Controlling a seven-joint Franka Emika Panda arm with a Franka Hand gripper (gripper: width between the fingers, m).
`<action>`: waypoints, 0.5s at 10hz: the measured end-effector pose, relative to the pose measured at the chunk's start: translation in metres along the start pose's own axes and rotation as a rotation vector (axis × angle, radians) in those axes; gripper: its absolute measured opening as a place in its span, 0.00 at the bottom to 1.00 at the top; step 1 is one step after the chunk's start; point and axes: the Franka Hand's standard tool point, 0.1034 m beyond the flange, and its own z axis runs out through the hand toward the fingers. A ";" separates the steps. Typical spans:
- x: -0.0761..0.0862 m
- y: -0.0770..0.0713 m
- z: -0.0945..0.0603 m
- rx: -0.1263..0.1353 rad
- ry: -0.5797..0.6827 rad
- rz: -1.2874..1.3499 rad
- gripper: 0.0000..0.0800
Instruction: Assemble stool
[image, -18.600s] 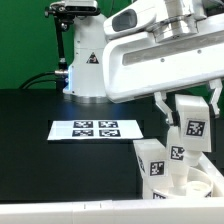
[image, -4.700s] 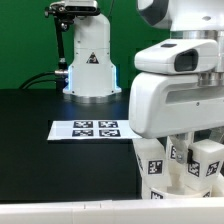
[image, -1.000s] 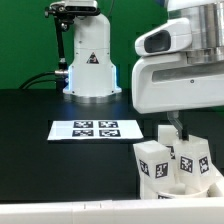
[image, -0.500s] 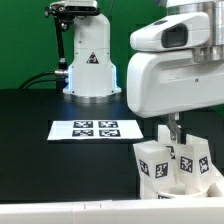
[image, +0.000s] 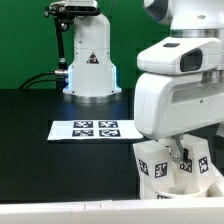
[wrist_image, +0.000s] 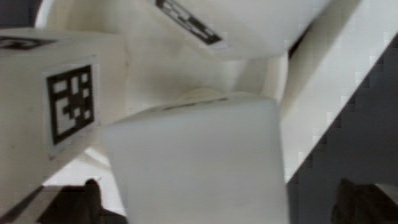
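Note:
The stool's white parts stand at the exterior view's lower right. Two upright tagged legs show there, one (image: 152, 165) nearer the left and one (image: 194, 160) behind the hand, in the round seat (image: 210, 184). My gripper (image: 179, 152) is low among these legs, mostly hidden by the arm's white body. In the wrist view, my gripper (wrist_image: 214, 208) is open, with its dark fingertips (wrist_image: 71, 205) on either side of a plain white leg (wrist_image: 196, 150). A gap shows on one side. A tagged leg (wrist_image: 63, 95) stands beside it.
The marker board (image: 95, 129) lies flat on the black table left of the stool parts. The robot's base (image: 88, 60) stands at the back. A pale edge (image: 60, 214) runs along the table's front.
The arm's white body has come lower and covers more of the stool parts. The hand has dropped down among the legs. One leg has moved down into the seat.

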 end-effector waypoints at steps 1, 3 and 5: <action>0.000 0.001 0.000 0.000 0.000 0.002 0.81; 0.000 0.001 0.000 0.000 0.000 0.020 0.65; -0.001 0.001 0.000 0.000 -0.001 0.129 0.43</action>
